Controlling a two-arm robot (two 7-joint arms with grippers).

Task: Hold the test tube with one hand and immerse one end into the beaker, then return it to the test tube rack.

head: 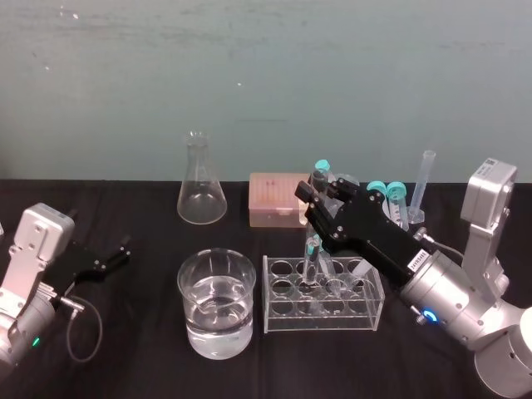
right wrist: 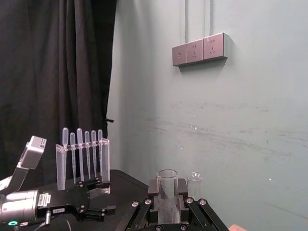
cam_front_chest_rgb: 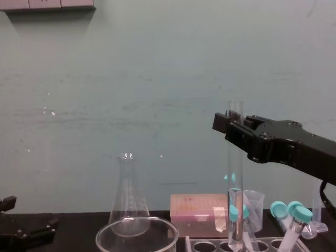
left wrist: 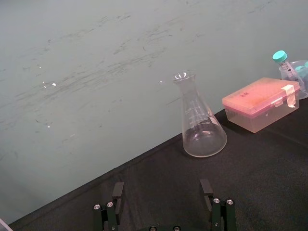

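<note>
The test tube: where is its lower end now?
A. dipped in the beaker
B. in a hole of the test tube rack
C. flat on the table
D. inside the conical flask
B: the test tube stands upright with its lower end in the test tube rack. The right gripper has its jaws shut on the tube's upper part, and the left gripper sits idle at the left.

In the head view the beaker [head: 216, 303] stands just left of the test tube rack [head: 324, 306], with only a narrow gap between. The test tube [cam_front_chest_rgb: 234, 168] rises tall over the rack. The flask [head: 202, 191] and the pink box [head: 277, 199] close the upper centre. The black table [head: 150, 320] left of the beaker is free.
</note>
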